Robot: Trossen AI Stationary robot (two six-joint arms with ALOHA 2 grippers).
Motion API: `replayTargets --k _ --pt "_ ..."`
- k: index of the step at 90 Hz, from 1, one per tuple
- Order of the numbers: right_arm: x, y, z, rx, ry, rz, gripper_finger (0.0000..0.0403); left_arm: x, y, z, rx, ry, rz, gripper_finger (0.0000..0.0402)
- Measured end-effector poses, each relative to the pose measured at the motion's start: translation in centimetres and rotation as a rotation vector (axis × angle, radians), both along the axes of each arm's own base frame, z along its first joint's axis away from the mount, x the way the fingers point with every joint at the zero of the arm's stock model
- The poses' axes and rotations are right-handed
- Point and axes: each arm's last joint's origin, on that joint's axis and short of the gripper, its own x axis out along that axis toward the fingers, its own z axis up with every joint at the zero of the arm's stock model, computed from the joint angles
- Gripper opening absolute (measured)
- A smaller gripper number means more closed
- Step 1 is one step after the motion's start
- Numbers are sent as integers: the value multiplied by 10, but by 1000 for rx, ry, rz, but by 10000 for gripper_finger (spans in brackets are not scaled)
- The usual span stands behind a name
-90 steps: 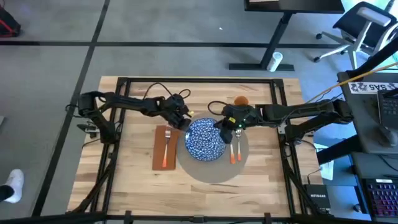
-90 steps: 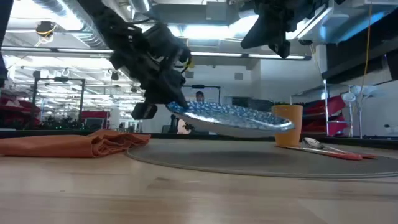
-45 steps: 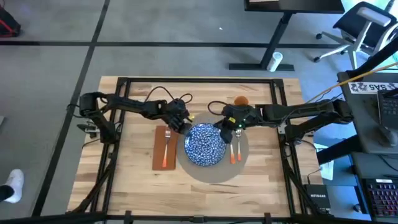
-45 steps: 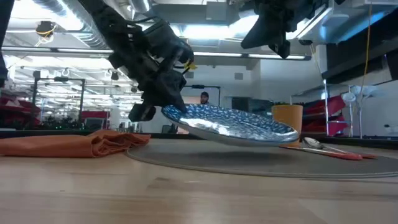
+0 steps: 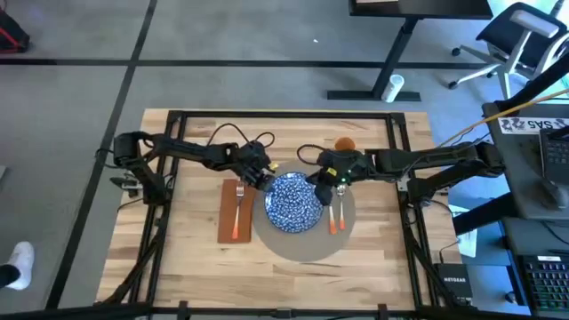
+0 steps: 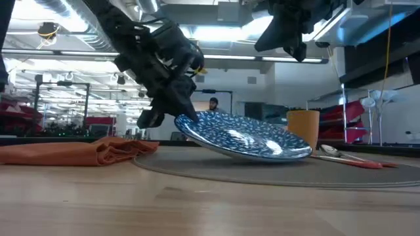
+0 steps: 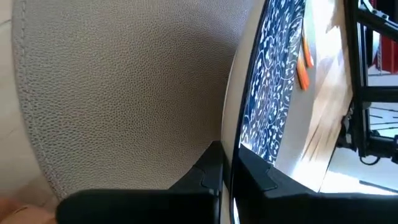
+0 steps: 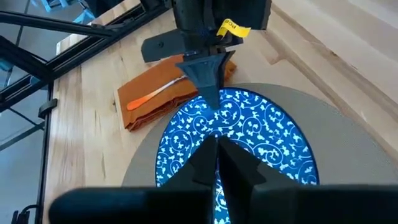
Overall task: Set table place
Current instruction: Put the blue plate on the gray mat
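A white strip [image 5: 534, 123] is lying at the right edge of the high view, and it is showing the letters "SAS". A dark box [image 5: 452, 285] by the table's corner is carrying small white writing, and it reads "NETGEAR".

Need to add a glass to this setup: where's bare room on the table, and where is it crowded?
Free: the light wooden plank table along its near edge below the round grey-beige placemat, and the near-left corner past the rust-red napkin. Crowded: the middle, where the left gripper tilts the blue patterned plate and the right gripper hovers above.
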Motion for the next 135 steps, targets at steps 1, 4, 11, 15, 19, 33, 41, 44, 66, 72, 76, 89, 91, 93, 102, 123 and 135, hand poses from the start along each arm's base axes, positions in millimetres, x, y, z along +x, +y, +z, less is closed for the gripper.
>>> replayTargets --k 1,4,11,15,19,33,41,44,66,72,76,89,91,93,102,123,135 --pt "0 0 0 0 0 0 1 0 0 0 0 -2 0 0" --pt "0 0 0 0 0 0 1 1 -1 1 -2 -6 0 0" --pt "0 0 0 0 0 1 1 2 -3 2 -9 -21 0 0" --pt "0 0 0 3 0 5 1 3 -4 2 -15 -22 3 0" --pt "0 0 0 4 0 6 1 3 -4 2 -18 -22 3 0" --pt "0 0 0 5 0 6 1 4 -5 0 -13 -16 0 0" --pt "0 0 0 5 1 6 1 5 -7 -5 -13 -3 -9 0" --pt "0 0 0 5 0 6 1 6 -7 -7 -13 -10 -13 0" --pt "0 0 0 8 3 11 1 10 -9 -14 -18 -6 -22 0" --pt "0 0 0 8 2 11 1 10 -8 -14 -10 -7 -21 0" --pt "0 0 0 8 4 11 1 9 -7 -14 -3 -9 -21 1" --pt "0 0 0 8 5 11 1 9 -4 -14 -5 -6 -3 17" --pt "0 0 0 8 5 11 1 9 -4 -14 -4 -3 0 21" --pt "0 0 0 8 6 11 1 8 -4 -14 -4 -1 1 24" --pt "-1 0 -1 8 8 11 1 8 -4 -14 -8 0 5 41" --pt "-1 0 -1 8 15 11 1 8 -4 -14 -14 3 10 84" --pt "-1 0 -1 8 15 11 1 8 -4 -14 -14 3 10 105"
